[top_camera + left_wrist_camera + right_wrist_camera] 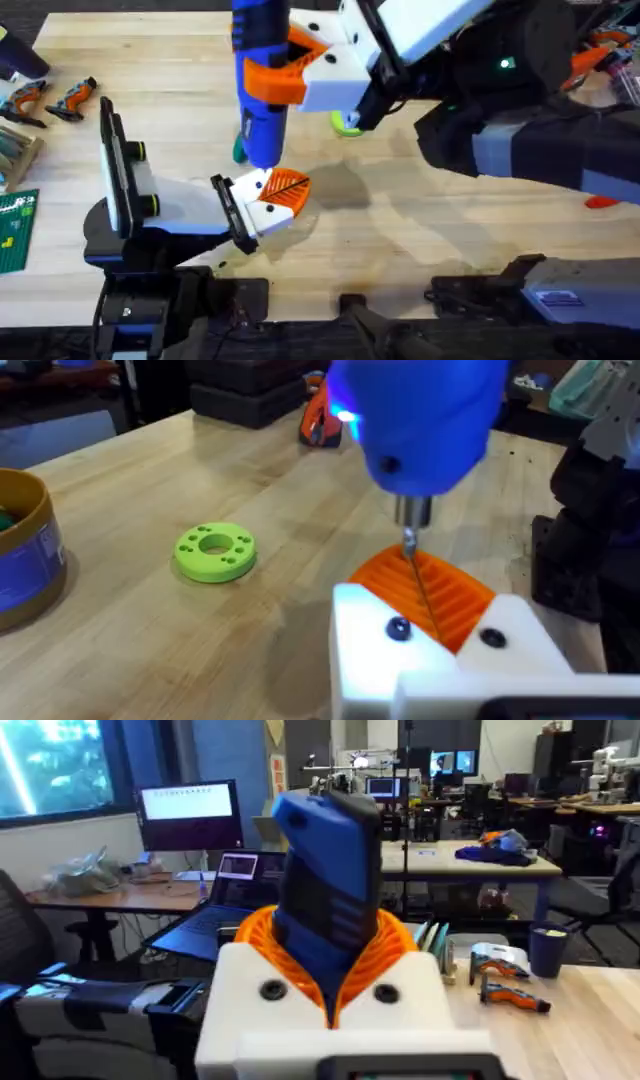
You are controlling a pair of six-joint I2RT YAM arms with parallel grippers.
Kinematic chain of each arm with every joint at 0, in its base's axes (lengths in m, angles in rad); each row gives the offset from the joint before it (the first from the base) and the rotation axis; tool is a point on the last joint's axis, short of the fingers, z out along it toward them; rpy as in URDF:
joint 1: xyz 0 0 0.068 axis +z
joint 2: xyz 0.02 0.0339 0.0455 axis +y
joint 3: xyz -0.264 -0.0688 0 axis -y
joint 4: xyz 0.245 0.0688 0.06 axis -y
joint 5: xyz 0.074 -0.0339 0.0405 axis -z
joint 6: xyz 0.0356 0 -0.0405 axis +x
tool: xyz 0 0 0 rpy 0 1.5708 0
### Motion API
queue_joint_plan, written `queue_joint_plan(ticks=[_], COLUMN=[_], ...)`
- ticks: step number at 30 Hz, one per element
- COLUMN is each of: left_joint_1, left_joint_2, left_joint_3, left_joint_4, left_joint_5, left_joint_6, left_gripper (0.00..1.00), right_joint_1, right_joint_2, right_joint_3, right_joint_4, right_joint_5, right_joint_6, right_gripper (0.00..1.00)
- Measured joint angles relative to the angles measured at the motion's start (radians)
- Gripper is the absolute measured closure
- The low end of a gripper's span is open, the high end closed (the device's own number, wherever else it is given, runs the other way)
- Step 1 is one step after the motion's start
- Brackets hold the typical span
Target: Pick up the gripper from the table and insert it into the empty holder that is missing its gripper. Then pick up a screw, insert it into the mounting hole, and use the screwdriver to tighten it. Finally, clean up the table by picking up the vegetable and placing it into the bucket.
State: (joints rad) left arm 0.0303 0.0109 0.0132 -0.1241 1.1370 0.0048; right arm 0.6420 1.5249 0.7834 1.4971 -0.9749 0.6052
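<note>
My right gripper (300,68), white fingers with orange pads, is shut on the blue screwdriver (260,80) and holds it upright, as the right wrist view shows (325,910). The screwdriver's metal tip (410,535) points down onto the orange ribbed gripper tip (440,585), which sits in the white holder block (420,670) at my left gripper (272,200). That left gripper looks shut, with its pads together. Two dark screw heads (398,628) show on the white block. The yellow-brown bucket (20,560) stands to one side, and a bit of the green vegetable (6,518) shows inside it.
A lime-green disc (215,550) lies on the wood beyond the left gripper, also seen behind the right arm (347,122). Orange-handled tools (70,95) sit at the far left corner. A green board (15,230) lies at the left edge. The right arm's dark bulk (530,130) covers the right side.
</note>
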Motion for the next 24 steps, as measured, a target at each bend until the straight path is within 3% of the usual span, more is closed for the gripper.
queue_joint_plan(ticks=[24], left_joint_1=[0.0], left_joint_2=[0.0], left_joint_3=[0.0], left_joint_4=[0.0], left_joint_5=[0.0], left_joint_6=[0.0], left_gripper=[0.993], right_joint_1=[0.051], right_joint_2=[0.0], right_joint_3=[0.008], right_joint_4=[-0.055], right_joint_5=[-0.037], right_joint_6=[-0.099], right_gripper=[0.974])
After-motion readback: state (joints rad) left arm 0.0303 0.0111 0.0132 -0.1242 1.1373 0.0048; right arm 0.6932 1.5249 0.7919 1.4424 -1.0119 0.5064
